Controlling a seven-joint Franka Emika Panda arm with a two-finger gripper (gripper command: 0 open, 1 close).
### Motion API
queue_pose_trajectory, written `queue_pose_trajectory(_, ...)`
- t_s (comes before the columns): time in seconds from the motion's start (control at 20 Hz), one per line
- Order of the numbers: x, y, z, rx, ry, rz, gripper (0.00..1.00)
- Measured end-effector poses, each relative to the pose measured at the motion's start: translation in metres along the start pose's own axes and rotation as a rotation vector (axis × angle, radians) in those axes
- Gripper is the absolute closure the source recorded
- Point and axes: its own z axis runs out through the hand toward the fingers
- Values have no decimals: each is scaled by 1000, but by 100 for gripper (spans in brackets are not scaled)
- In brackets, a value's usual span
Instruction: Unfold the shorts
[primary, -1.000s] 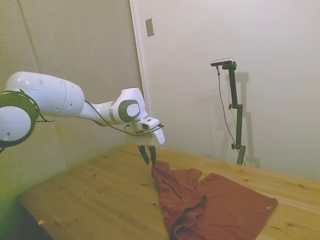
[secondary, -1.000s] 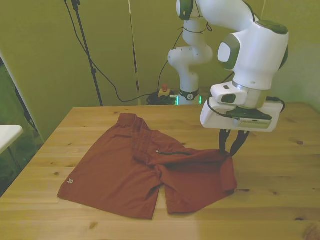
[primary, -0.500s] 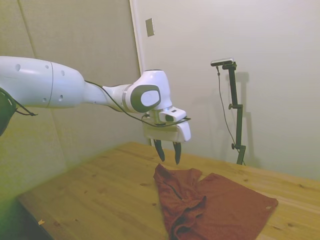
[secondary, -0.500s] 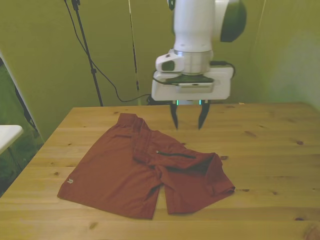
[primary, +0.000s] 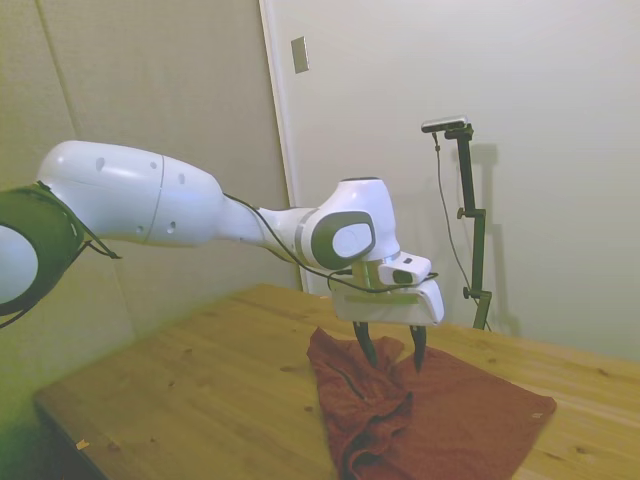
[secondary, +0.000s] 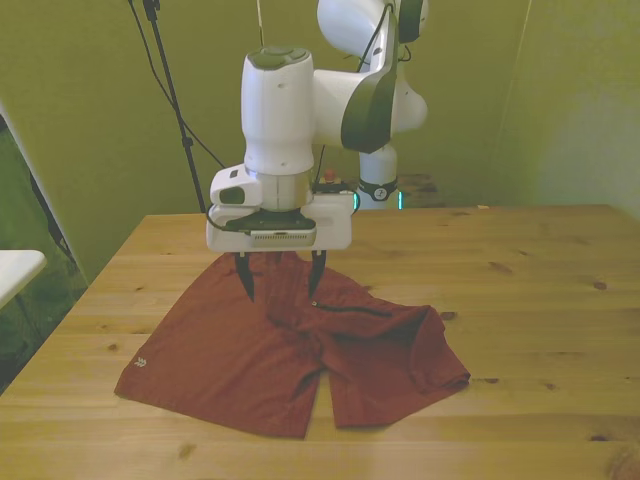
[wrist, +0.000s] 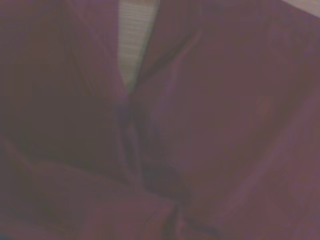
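On the rust-red shorts (secondary: 240, 350) I see one small pale mark, low on the leg at the front view's left, but it is too small to read. The cloth is soft and matte. The leg at the front view's left lies flat on the wooden table (secondary: 540, 300), while the other half is bunched in thick folds, with the dark zippered pocket slit (secondary: 350, 308) running across it. In the wrist view the shorts (wrist: 220, 125) fill nearly everything, blurred, with a pale wedge of table between two cloth edges.

The white gripper (secondary: 281, 283) hangs above the waistband part of the shorts, its dark fingers spread apart and holding nothing. In the side view the gripper (primary: 390, 348) is above the rumpled ridge. Half a second ago it was higher and more toward the front view's right; a second ago its fingers were closed at the cloth's corner there.
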Motion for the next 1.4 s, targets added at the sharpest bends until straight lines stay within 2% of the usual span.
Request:
queue_pose_trajectory(0.3, 7, 8, 26, 9, -34, -78, 0)
queue_pose_trajectory(0.75, 4, 3, 47, 14, -70, -103, 0)
queue_pose_trajectory(0.8, 3, 2, 47, 14, -74, -104, 100)
queue_pose_trajectory(1.4, -3, 2, 57, 32, -126, -88, 100)
